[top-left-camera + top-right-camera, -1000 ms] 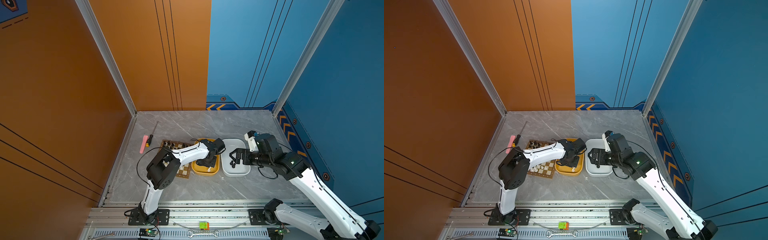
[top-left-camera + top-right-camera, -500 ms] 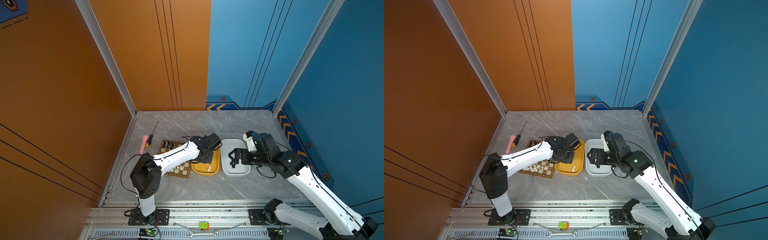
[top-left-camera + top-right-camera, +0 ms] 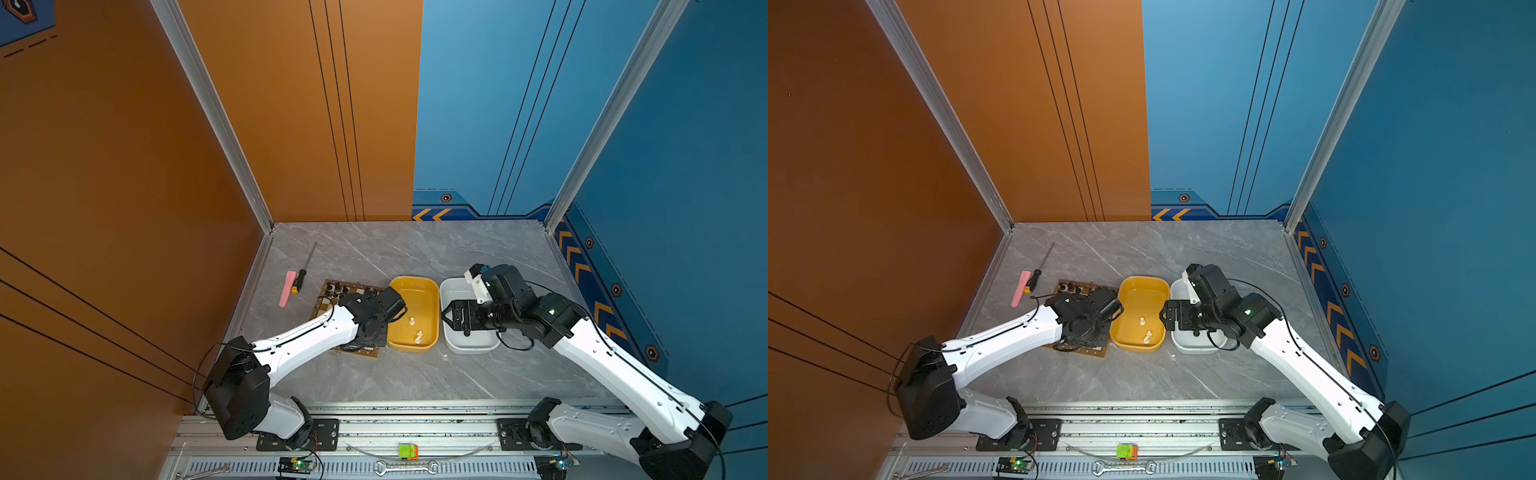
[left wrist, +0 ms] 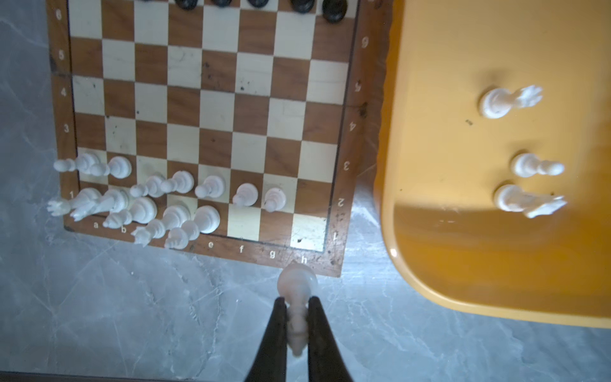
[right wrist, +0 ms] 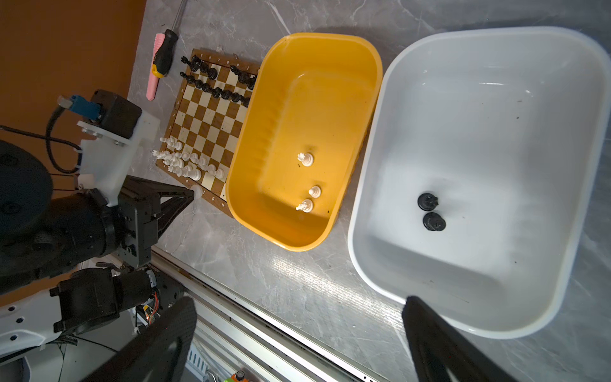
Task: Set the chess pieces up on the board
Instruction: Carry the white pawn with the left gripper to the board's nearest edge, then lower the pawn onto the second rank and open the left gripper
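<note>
In both top views your left arm [image 3: 307, 336] hides most of the brown-and-cream chessboard [image 3: 324, 301] at lower centre. The left gripper [image 4: 297, 299] pinches a cream-white chess piece [image 4: 297, 284] at the board's h corner, beside the yellow plastic tub [image 4: 463, 248]; your right gripper [image 5: 299, 302] hangs spread wide, empty, above the white tub [image 5: 496, 99] on grey marble [image 3: 415, 374].

Your left arm [image 3: 299, 343] and right arm [image 3: 615, 365] show white shells, black joints, thin black cables [image 5: 49, 132]; right gripper [image 3: 445, 320] black.
</note>
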### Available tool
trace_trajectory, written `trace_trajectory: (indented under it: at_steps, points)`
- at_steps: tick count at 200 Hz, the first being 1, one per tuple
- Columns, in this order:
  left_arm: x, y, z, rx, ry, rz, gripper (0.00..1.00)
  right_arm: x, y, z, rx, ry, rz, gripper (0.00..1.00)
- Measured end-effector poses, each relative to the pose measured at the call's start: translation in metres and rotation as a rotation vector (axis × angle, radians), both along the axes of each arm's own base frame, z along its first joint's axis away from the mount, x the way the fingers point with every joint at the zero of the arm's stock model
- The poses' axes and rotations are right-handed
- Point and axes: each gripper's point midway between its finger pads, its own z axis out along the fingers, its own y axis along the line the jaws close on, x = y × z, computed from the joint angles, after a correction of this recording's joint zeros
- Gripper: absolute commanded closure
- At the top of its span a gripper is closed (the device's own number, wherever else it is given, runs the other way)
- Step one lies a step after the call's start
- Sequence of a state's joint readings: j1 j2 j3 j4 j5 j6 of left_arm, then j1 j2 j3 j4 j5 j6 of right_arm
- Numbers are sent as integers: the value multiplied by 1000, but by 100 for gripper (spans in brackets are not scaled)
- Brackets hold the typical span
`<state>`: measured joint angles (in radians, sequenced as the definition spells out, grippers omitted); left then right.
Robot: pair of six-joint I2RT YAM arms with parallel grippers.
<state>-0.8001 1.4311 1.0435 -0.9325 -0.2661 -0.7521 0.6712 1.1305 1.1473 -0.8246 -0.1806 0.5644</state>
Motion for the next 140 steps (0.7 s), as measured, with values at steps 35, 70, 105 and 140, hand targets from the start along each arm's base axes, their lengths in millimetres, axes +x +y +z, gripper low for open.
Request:
trace_trajectory:
  at_steps: [35,70,105,140]
  points:
    - [-15,25,-17,32,29,48,90,0,10,4,5,-10,26,0]
    - [-15,38,-29,33,34,90,90,-7,19,7,11,-17,63,0]
    - [-4,41,-31,11,14,116,90,-6,20,12,15,-32,63,0]
    - [5,42,-36,2,16,121,91,-5,21,14,8,-43,60,0]
